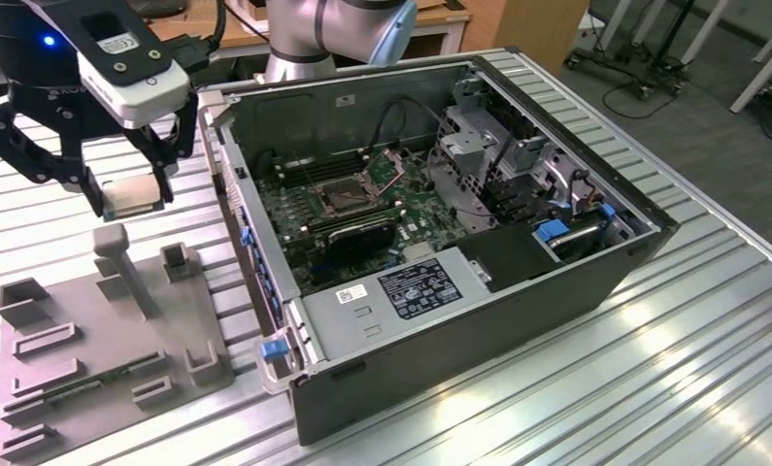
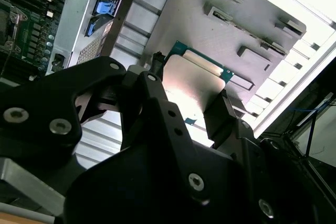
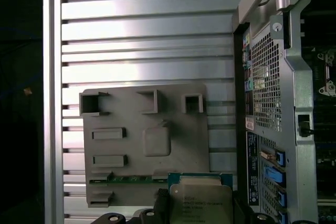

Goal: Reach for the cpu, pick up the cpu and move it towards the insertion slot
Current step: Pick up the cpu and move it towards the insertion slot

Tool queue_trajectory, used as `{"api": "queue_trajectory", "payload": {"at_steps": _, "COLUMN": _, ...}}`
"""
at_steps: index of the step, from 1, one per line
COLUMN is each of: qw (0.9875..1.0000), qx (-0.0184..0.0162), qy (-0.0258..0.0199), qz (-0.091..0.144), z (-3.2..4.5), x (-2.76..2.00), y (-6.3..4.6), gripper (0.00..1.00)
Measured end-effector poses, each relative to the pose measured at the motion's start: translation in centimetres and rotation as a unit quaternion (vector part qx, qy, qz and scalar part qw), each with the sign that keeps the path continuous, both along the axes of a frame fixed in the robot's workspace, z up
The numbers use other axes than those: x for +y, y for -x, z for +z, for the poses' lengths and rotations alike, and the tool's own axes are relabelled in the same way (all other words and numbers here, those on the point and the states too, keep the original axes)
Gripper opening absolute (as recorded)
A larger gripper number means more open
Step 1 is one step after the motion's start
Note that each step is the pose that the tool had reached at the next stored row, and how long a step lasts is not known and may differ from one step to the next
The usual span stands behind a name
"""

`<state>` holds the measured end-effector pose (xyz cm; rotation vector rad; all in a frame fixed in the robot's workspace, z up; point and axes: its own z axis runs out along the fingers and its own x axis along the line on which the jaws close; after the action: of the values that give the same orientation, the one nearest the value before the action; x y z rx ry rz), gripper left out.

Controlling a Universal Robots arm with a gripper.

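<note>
The cpu [image 1: 134, 195], a small square chip with a pale metallic top, hangs in the air with my gripper [image 1: 130, 198] shut on its two opposite edges. It is held above the far end of the grey tray [image 1: 101, 340], at the exterior view's left of the open computer case [image 1: 489, 291]. The insertion slot [image 1: 338, 199], a silver-framed square socket with a dark centre, lies on the motherboard inside the case, well apart from the chip. Both wrist views show the cpu [image 2: 191, 85] [image 3: 199, 198] between the black fingers [image 2: 156, 65], over the tray [image 3: 178, 108].
The tray has an empty square recess [image 3: 156, 141], upright posts [image 1: 114, 254] and a green memory stick [image 3: 121, 179] in a long groove. The case's side wall [image 1: 237, 184] stands between gripper and socket. Cables and a drive cage [image 1: 489, 155] crowd the case's far side.
</note>
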<state>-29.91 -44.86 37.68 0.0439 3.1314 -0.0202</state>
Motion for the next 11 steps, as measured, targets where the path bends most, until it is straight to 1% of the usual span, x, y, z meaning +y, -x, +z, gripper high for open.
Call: {"api": "queue_trajectory", "payload": {"at_steps": 11, "qw": 1.0000, "qx": 0.0000, "qy": 0.0000, "qz": 0.000, "z": 0.00, "x": 0.00, "y": -0.90, "gripper": 0.55}}
